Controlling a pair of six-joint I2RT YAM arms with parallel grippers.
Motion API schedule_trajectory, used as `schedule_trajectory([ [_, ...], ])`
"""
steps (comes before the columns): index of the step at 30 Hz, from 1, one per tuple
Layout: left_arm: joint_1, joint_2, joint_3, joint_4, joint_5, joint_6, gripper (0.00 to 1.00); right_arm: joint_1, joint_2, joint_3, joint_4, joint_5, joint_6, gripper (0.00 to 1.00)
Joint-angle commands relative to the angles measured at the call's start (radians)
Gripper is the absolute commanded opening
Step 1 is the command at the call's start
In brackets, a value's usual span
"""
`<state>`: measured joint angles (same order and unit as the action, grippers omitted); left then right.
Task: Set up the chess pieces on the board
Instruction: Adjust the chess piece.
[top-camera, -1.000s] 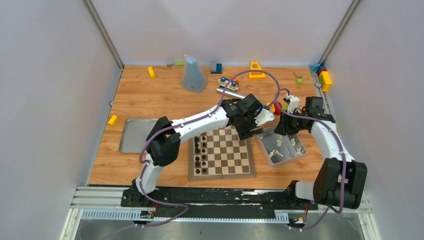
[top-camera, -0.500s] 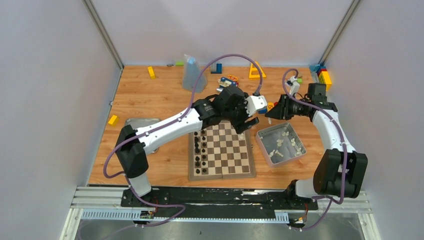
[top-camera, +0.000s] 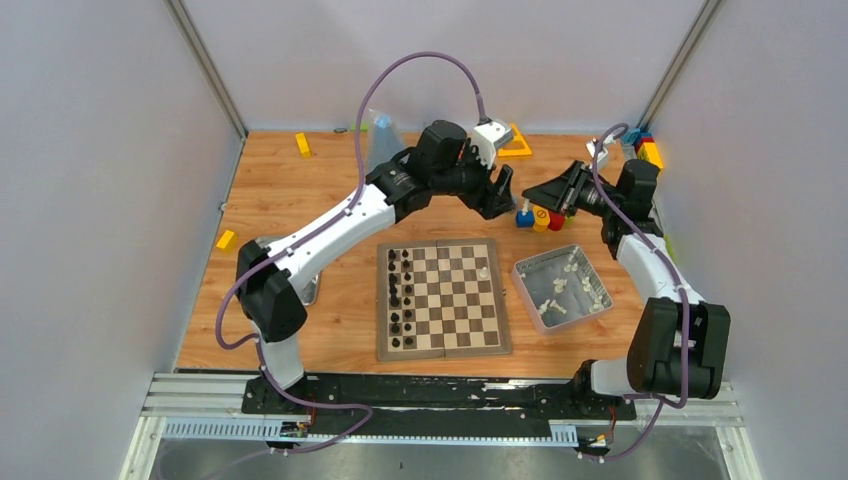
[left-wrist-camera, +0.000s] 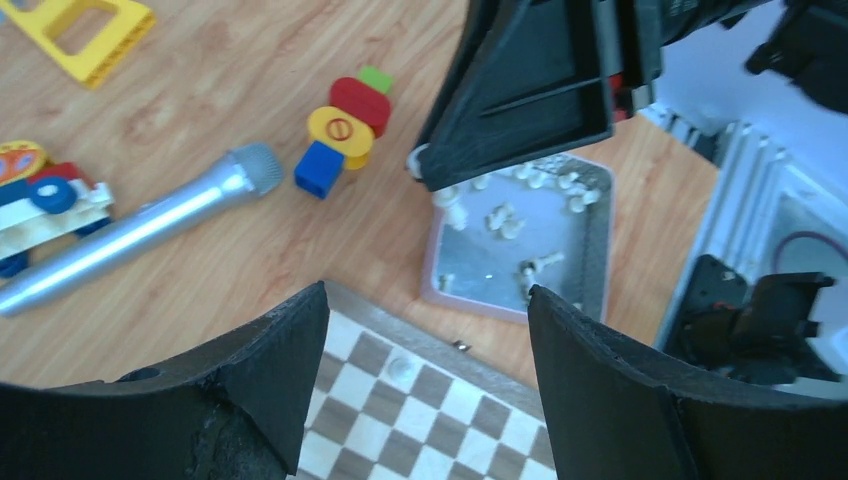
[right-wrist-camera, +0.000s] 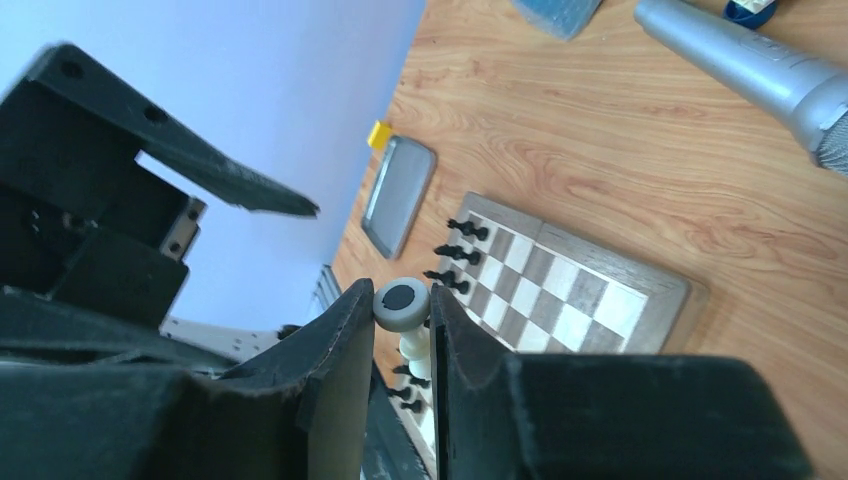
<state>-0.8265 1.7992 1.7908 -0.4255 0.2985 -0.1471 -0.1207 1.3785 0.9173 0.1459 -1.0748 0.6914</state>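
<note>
The board (top-camera: 443, 340) lies at the table's centre, with black pieces down its left column and one white chess piece (top-camera: 484, 271) near its far right corner. That piece also shows in the left wrist view (left-wrist-camera: 400, 369). More white pieces lie in the metal tin (top-camera: 590, 262) right of the board. My left gripper (top-camera: 500, 195) is open and empty, raised beyond the board's far edge. My right gripper (top-camera: 535, 192) faces it, raised behind the tin. In the right wrist view it (right-wrist-camera: 402, 310) is shut on a white chess piece (right-wrist-camera: 412, 342), held by its base end.
The flat metal lid (top-camera: 262, 270) lies left of the board. A silver microphone (left-wrist-camera: 140, 225), stacked toy blocks (top-camera: 540, 217), a yellow triangle (top-camera: 517, 148) and a grey-blue cone (top-camera: 383, 130) crowd the far table. Small bricks lie along the back and right edges.
My left arm swung up and back from over the board's far right corner, leaving a white piece there. My right gripper rose from the tin toward the back.
</note>
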Motion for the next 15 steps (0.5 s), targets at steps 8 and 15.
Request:
schedule_trajectory([
  [8,-0.007,0.102,0.057,0.091,0.178,-0.177,0.78,0.006,0.037,-0.023,0.339,-0.020,0.407,0.08],
  [15,-0.006,0.159,0.099,0.103,0.217,-0.188,0.73,0.007,0.034,-0.042,0.340,-0.016,0.410,0.08],
])
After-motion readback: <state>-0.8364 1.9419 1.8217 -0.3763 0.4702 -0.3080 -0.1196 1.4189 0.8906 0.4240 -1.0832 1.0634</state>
